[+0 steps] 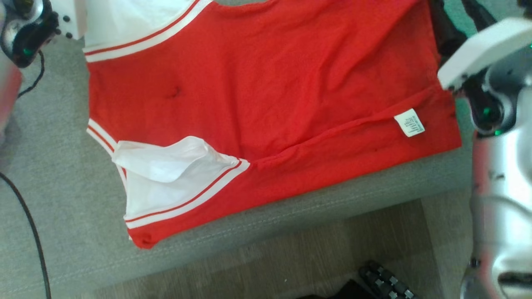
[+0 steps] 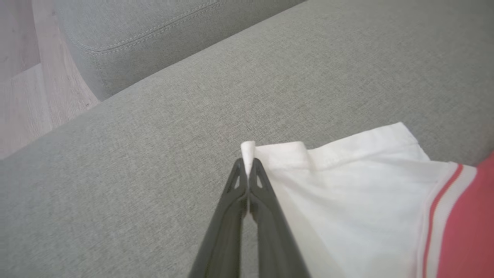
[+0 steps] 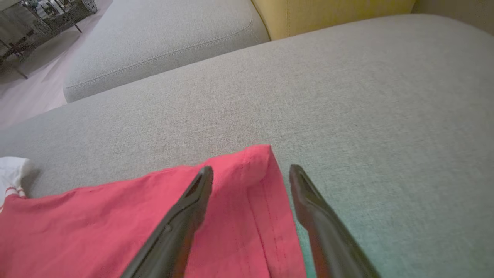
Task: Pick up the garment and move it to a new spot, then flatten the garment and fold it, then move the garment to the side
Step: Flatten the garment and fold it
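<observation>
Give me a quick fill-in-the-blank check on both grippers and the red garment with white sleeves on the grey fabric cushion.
1. The left gripper is ____ on the hem of the white sleeve.
2. The right gripper stands ____, its fingers astride a corner of the red cloth garment.
3. The small white label sits on the garment's ____ part.
4. The garment lies on a ____ fabric cushion.
Missing words: shut; open; red; grey.
</observation>
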{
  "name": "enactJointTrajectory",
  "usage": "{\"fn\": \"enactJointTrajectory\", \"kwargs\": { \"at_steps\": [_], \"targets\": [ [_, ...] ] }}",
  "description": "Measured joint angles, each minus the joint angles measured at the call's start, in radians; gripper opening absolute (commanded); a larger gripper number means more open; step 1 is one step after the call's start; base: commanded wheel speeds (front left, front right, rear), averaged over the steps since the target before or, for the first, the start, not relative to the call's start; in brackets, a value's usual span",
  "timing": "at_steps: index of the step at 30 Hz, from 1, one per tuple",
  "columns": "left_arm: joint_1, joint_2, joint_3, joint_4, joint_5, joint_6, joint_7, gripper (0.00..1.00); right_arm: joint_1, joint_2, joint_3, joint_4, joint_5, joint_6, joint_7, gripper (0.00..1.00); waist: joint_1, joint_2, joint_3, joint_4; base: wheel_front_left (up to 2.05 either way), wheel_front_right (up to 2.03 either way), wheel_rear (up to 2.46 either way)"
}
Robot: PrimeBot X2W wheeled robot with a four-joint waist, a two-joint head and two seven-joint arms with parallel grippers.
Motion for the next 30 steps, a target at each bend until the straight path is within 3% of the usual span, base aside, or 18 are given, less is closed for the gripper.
{"fn": "enactJointTrajectory", "kwargs": {
  "at_steps": [12, 13, 14, 15, 17, 18, 24, 30],
  "targets": [
    [-0.026, 0.007, -0.060, -0.005, -0.033, 0.000, -0.023, 0.00, -0.157, -0.002, -0.032, 0.221, 0.075, 0.000, 0.036, 0.98, 0.0000, 0.0000, 0.013, 0.017, 0.00, 0.00, 0.00],
    [-0.028, 0.009, -0.066, -0.005, -0.036, 0.000, -0.023, 0.00, -0.167, -0.002, -0.033, 0.230, 0.076, 0.000, 0.036, 0.91, 0.0000, 0.0000, 0.013, 0.017, 0.00, 0.00, 0.00],
    [-0.032, 0.010, -0.075, -0.003, -0.040, 0.000, -0.023, 0.00, -0.177, -0.002, -0.035, 0.239, 0.077, 0.000, 0.035, 0.75, 0.0000, 0.0000, 0.013, 0.018, 0.00, 0.00, 0.00],
    [-0.036, 0.010, -0.080, -0.002, -0.040, 0.000, -0.024, 0.00, -0.183, -0.002, -0.035, 0.246, 0.080, 0.000, 0.035, 0.51, 0.0000, 0.0000, 0.013, 0.018, 0.00, 0.00, 0.00],
    [-0.042, 0.010, -0.085, -0.001, -0.040, 0.000, -0.030, 0.00, -0.194, -0.003, -0.036, 0.260, 0.080, 0.000, 0.035, 0.25, 0.0000, 0.0000, 0.014, 0.020, 0.00, 0.00, 0.00],
    [-0.044, 0.010, -0.088, 0.001, -0.042, 0.000, -0.032, 0.00, -0.195, -0.005, -0.035, 0.266, 0.078, 0.000, 0.035, 0.00, 0.0000, 0.0000, 0.014, 0.021, 0.00, 0.00, 0.00],
    [-0.049, 0.011, -0.112, 0.011, -0.058, 0.000, -0.064, 0.00, -0.196, -0.020, -0.029, 0.286, 0.072, 0.000, 0.035, 0.00, 0.0000, 0.0000, 0.015, 0.026, 0.00, 0.00, 0.00],
    [-0.083, 0.013, -0.117, 0.015, -0.051, 0.000, -0.179, 0.00, -0.226, -0.026, -0.023, 0.275, 0.084, 0.000, -0.012, 0.00, 0.0000, 0.0000, 0.021, 0.033, 0.00, 0.00, 0.00]
  ]
}}
